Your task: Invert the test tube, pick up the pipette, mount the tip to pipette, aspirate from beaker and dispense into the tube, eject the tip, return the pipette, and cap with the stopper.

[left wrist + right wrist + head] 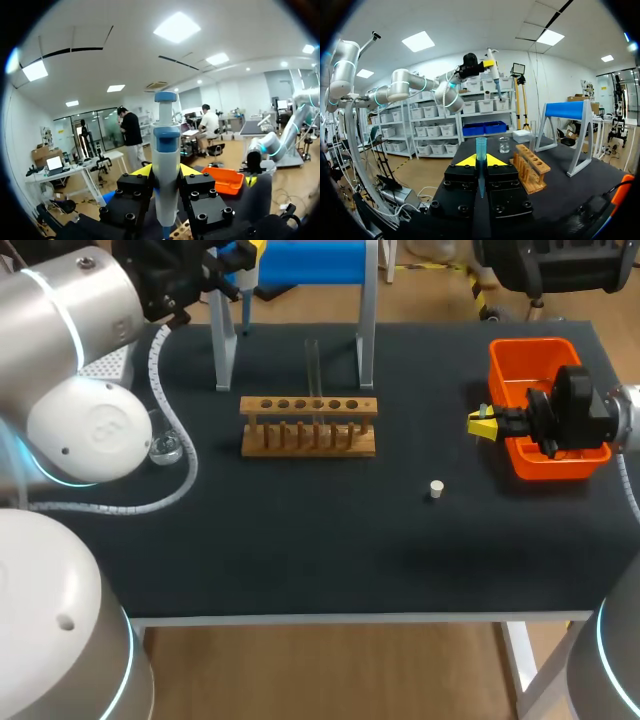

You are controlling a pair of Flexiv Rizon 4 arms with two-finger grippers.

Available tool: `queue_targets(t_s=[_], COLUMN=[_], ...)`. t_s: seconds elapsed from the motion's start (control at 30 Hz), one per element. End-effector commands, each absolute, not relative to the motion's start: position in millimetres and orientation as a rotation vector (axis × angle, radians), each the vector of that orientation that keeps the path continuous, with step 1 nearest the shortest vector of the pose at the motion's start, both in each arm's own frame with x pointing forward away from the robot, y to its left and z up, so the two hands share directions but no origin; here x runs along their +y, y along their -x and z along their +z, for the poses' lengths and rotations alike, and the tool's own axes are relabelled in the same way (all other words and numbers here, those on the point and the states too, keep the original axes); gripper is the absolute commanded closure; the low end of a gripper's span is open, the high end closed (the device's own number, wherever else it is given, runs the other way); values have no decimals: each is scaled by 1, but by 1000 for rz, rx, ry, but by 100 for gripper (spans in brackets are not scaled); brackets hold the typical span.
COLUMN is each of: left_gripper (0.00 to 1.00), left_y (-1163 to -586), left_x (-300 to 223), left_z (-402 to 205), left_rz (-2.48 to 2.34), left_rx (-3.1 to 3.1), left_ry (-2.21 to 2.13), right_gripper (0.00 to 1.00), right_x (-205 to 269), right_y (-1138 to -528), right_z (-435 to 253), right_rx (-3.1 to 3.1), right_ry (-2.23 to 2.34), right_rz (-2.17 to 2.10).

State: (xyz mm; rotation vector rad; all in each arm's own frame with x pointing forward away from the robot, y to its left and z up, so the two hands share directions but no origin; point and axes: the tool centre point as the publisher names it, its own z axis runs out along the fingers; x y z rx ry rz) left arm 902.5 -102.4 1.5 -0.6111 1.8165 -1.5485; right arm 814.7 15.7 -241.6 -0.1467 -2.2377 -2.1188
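Observation:
My left gripper (240, 252) hangs high over the table's far left, shut on the white and blue pipette (166, 160), which stands upright between its fingers. My right gripper (482, 425) hangs beside the orange bin (520, 375) at the right, shut on a blue pipette tip (481, 149) that stands upright in the fingers. A clear test tube (313, 365) stands open end up in the wooden rack (308, 425). The glass beaker (165, 448) is at the left, partly behind my left arm. The small white stopper (436, 489) lies on the mat, right of centre.
A stand with a blue top bar (300, 260) and two metal legs straddles the back of the table behind the rack. A white cable (180, 480) loops over the mat at the left.

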Motion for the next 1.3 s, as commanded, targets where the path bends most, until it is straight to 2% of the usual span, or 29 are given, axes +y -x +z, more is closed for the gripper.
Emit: queue_targets(t_s=[0.03,0.4,0.87,1.3], left_gripper=[100,100,100,100], left_y=[-903,-903,-875,-859], left_x=[-97,-97,-68,-62], left_z=[1,1,17,24], left_rz=[-1915,-1915,-2168,-2273], left_rx=[2291,2291,2379,2389], left_ry=[53,53,-433,-571], right_gripper=[100,100,100,100], right_x=[15,15,15,15], right_y=[-814,-814,-814,-814], right_z=[-241,-241,-241,-241], right_rx=[-2240,-2240,-2240,-2240], right_ry=[147,147,147,147], right_rz=[-2117,-2117,-2117,-2117])
